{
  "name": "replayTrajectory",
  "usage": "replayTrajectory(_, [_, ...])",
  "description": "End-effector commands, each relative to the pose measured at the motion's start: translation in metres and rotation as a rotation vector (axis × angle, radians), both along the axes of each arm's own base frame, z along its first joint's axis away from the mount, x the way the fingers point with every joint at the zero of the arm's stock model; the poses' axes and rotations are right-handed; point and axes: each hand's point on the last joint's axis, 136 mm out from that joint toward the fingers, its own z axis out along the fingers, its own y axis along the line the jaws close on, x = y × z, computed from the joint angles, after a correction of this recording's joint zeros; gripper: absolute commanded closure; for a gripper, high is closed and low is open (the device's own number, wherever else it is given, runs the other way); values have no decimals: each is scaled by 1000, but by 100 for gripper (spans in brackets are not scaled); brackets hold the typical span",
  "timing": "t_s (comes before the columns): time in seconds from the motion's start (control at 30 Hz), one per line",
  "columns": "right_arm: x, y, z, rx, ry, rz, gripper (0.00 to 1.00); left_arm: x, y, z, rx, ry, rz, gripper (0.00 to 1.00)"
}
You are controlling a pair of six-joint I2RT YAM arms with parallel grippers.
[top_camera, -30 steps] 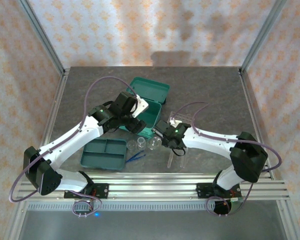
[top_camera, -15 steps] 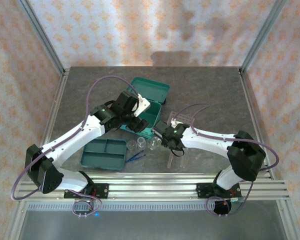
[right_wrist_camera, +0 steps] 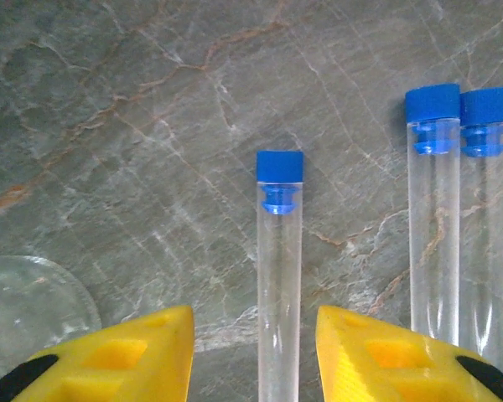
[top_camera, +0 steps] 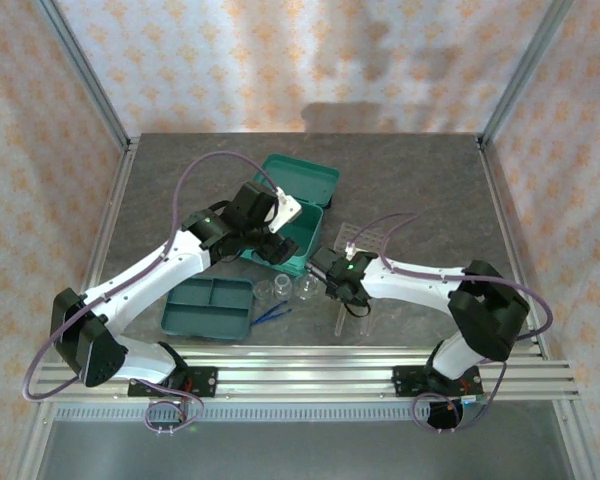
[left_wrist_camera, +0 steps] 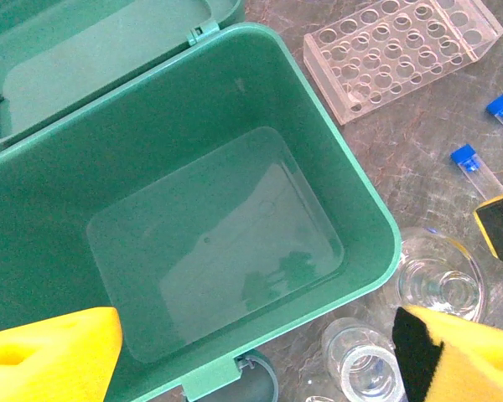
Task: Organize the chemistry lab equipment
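Right tool (right_wrist_camera: 253, 327), jaws parted, straddles one test tube (right_wrist_camera: 280, 251) lying flat on the desk (right_wrist_camera: 109, 126). The tube's axis runs straight ahead, cap foremost.

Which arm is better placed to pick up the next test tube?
Right. The right gripper hangs over the table with one blue-capped test tube lying between its open jaws, and two more tubes just beside it. The left gripper hangs open over the teal case, away from the tubes.
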Motion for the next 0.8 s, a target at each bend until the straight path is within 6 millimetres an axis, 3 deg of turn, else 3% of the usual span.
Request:
replayTrajectory(0.0, [1, -8, -10, -17, 8, -30, 58, 6, -5, 6, -22, -18, 3, 13])
replayTrajectory(0.7, [9, -11, -29, -20, 54, -28, 66, 4, -11, -1, -35, 16, -20, 13])
replayTrajectory(0.77, [8, -13, -32, -25, 62, -28, 71, 4, -11, 0, -36, 15, -20, 13])
